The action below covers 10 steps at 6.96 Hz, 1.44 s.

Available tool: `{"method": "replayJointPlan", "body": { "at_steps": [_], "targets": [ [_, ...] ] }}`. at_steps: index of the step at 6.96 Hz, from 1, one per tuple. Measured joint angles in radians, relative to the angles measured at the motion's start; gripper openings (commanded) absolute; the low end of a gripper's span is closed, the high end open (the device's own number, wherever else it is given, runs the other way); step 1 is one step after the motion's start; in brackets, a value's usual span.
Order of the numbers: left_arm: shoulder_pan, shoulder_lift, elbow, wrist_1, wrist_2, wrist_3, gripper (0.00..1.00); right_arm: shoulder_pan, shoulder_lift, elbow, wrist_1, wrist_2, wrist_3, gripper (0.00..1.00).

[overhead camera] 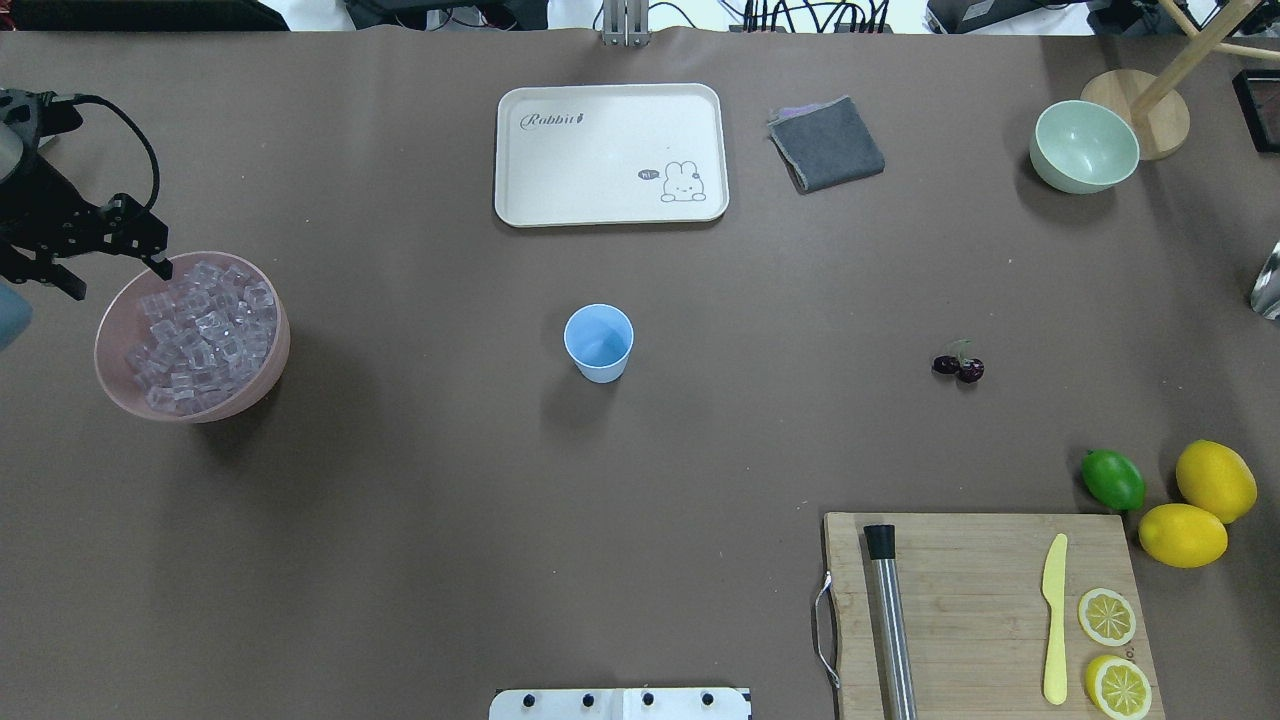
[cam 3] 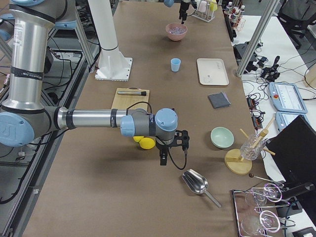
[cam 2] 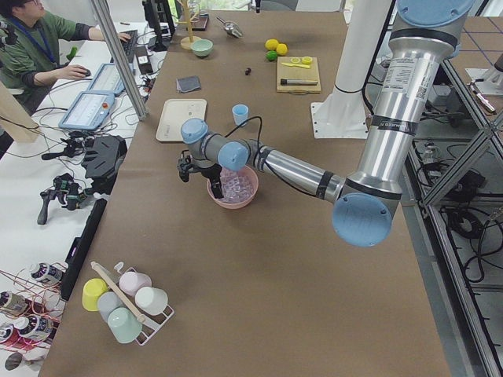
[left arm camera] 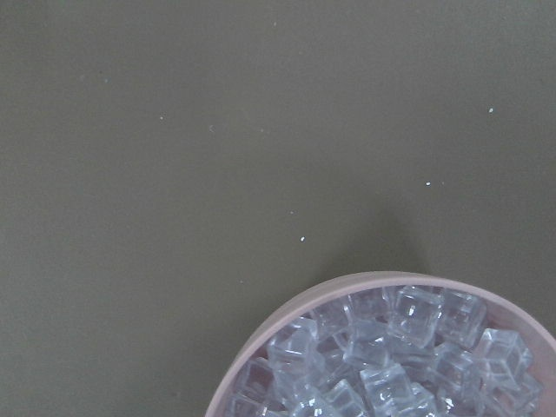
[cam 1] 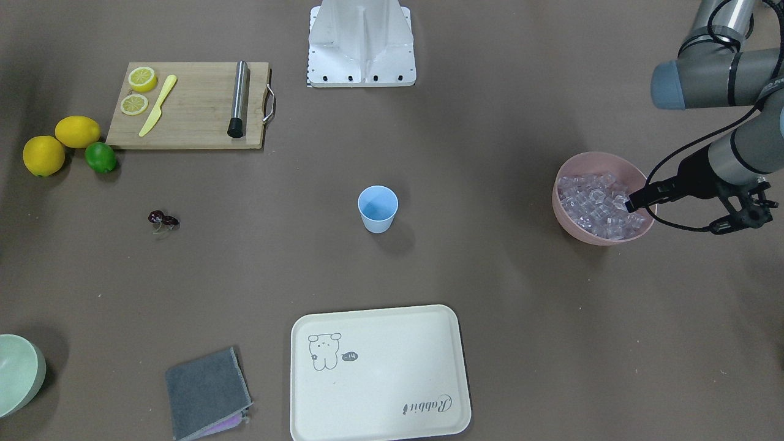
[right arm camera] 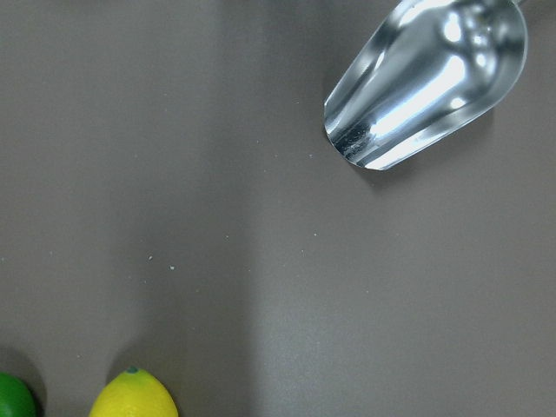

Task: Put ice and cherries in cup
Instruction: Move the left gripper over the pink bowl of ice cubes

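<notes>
The light blue cup stands upright mid-table and looks empty; it also shows in the front view. The ice fills a pink bowl at the table's left end. My left gripper is open at that bowl's far rim, with one finger over the ice and the other outside the bowl. The left wrist view shows the ice at its lower edge. The cherries lie on the table right of the cup. My right gripper hovers near the lemons; it is open.
A cream tray, a grey cloth and a pale green bowl lie at the far side. A cutting board holds a knife, a metal rod and lemon slices. A lime and two lemons sit beside it. A metal scoop lies nearby.
</notes>
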Motion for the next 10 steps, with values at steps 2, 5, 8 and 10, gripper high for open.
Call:
{"method": "replayJointPlan", "body": {
  "at_steps": [2,5,8,10],
  "targets": [
    [0.014,-0.004,0.037,-0.024,0.001,-0.030,0.98,0.000,0.000,-0.001,0.000,0.000,0.000,1.00],
    [0.038,-0.012,0.101,-0.137,-0.002,-0.134,0.98,0.000,-0.001,-0.003,0.000,0.000,0.001,1.00],
    [0.043,-0.030,0.071,-0.111,-0.005,-0.190,0.97,-0.001,-0.010,-0.004,0.000,0.000,0.000,1.00],
    [0.048,-0.040,0.032,-0.042,-0.005,-0.197,0.97,-0.002,-0.012,-0.005,0.000,0.000,0.001,1.00]
  ]
}}
